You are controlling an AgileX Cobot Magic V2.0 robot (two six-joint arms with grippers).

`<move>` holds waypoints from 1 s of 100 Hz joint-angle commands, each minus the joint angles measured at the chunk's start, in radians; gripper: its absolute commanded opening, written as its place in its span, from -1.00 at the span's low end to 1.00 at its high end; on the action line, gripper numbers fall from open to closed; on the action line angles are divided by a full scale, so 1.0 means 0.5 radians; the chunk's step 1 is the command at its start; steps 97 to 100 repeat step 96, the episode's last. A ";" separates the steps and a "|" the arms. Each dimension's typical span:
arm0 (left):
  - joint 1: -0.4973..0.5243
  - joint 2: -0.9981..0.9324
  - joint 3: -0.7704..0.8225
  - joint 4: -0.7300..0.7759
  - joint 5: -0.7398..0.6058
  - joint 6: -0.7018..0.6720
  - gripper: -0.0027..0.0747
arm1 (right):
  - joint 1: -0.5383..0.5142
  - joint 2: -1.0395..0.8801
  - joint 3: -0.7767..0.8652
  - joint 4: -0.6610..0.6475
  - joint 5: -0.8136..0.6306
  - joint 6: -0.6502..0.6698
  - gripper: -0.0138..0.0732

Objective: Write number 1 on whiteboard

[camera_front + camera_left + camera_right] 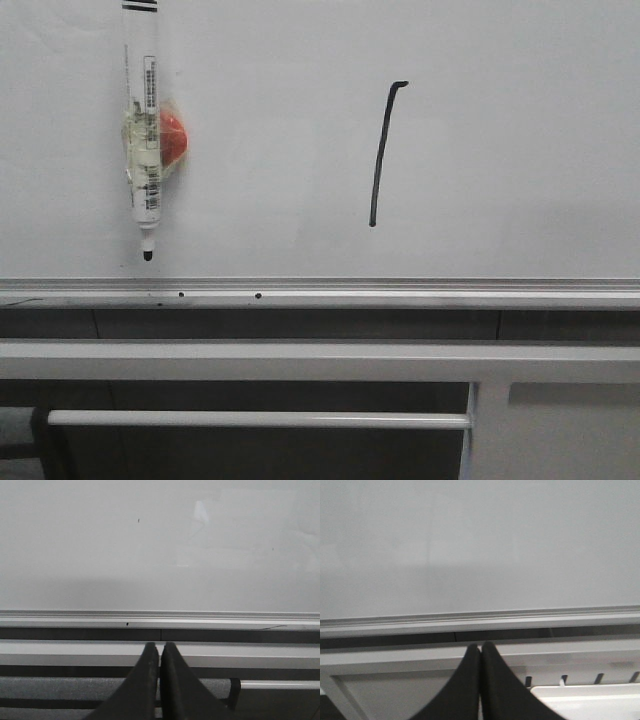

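- On the left of the front view, a marker (pixel 143 140) hung tip-down against the whiteboard (pixel 520 130), fixed there by a clear holder with an orange-red piece (pixel 172 136) behind it. Nothing of mine touched it.
- My left end effector (pixel 160 652) sat low, below the board's silver rail (pixel 210 622), its fingers pressed together on nothing.
- Right of the marker and well apart from it, the number 1 (pixel 383 152) stood on the board: a thin black stroke, slightly slanted, with a small hook at its top. I judged the writing done.
- My right end effector (pixel 480 652) was likewise pressed together and empty, below the rail (pixel 470 621), with a pale tray-like edge (pixel 590 695) just beside it.
- Risks as I saw them: the ink was probably fresh, so any arm sweeping up across the board could have smeared the stroke. A careless lift on the left could have knocked the uncapped marker loose, leaving a stray mark or dropping it.
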 commanded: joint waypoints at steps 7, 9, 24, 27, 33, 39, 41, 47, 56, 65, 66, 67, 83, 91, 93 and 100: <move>0.002 -0.043 0.013 -0.006 -0.139 -0.016 -0.98 | -0.140 -0.024 0.052 -0.044 -0.016 -0.008 -0.83; 0.002 -0.043 0.013 -0.006 -0.139 -0.016 -0.98 | -0.144 -0.024 0.052 -0.044 -0.016 -0.008 -0.83; 0.002 -0.043 0.013 -0.006 -0.139 -0.016 -0.98 | -0.145 -0.024 0.052 -0.044 -0.016 -0.008 -0.83; 0.002 -0.043 0.013 -0.006 -0.139 -0.016 -0.98 | -0.145 -0.024 0.052 -0.044 -0.016 -0.008 -0.83; 0.002 -0.043 0.013 -0.006 -0.139 -0.016 -0.98 | -0.145 -0.024 0.052 -0.044 -0.016 -0.008 -0.83; 0.002 -0.043 0.013 -0.006 -0.139 -0.016 -0.98 | -0.145 -0.024 0.052 -0.044 -0.016 -0.008 -0.83; 0.002 -0.043 0.013 -0.006 -0.139 -0.016 -0.98 | -0.145 -0.024 0.052 -0.044 -0.016 -0.008 -0.83; 0.002 -0.043 0.013 -0.006 -0.139 -0.016 -0.98 | -0.145 -0.024 0.052 -0.044 -0.016 -0.008 -0.83; 0.002 -0.043 0.013 -0.006 -0.139 -0.016 -0.98 | -0.145 -0.024 0.052 -0.044 -0.016 -0.008 -0.83; 0.002 -0.043 0.013 -0.006 -0.139 -0.016 -0.98 | -0.145 -0.024 0.052 -0.044 -0.016 -0.008 -0.83; 0.002 -0.043 0.013 -0.006 -0.139 -0.016 -0.98 | -0.145 -0.024 0.052 -0.044 -0.016 -0.008 -0.83; 0.002 -0.043 0.013 -0.006 -0.139 -0.016 -0.98 | -0.145 -0.024 0.052 -0.044 -0.016 -0.008 -0.83; 0.002 -0.043 0.013 -0.006 -0.139 -0.016 -0.98 | -0.145 -0.024 0.052 -0.044 -0.016 -0.008 -0.83; 0.002 -0.043 0.013 -0.006 -0.139 -0.016 -0.98 | -0.145 -0.024 0.052 -0.044 -0.016 -0.008 -0.83; 0.002 -0.043 0.013 -0.006 -0.139 -0.016 -0.98 | -0.145 -0.024 0.052 -0.044 -0.016 -0.008 -0.83; 0.002 -0.043 0.013 -0.006 -0.139 -0.016 -0.98 | -0.145 -0.024 0.052 -0.044 -0.016 -0.008 -0.83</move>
